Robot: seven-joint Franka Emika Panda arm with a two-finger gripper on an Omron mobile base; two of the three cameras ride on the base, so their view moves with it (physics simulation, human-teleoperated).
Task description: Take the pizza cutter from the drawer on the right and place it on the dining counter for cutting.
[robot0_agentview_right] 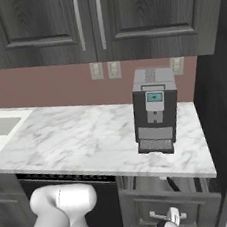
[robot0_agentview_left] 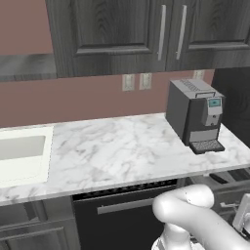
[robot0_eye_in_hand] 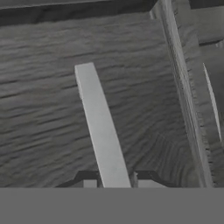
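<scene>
marble counter [robot0_agentview_left: 122, 146] under dark cabinets carries a coffee machine [robot0_agentview_left: 194, 114], sink [robot0_agentview_left: 22, 151] to its left. drawer [robot0_agentview_right: 169, 199] below the machine stands pulled out. tool [robot0_eye_in_hand: 114, 183] straddles the drawer handle [robot0_eye_in_hand: 98, 127], fingertips [robot0_eye_in_hand: 89, 183] on either side; grip state unclear. pizza cutter not identifiable.

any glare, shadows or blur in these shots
Left base view: even flat light, the grey boxy coffee machine casts no visible shadow on the white marble worktop. Right base view: same, no glare. Hand view: the pale drawer handle on dark woodgrain looks soft and stretched up close.
</scene>
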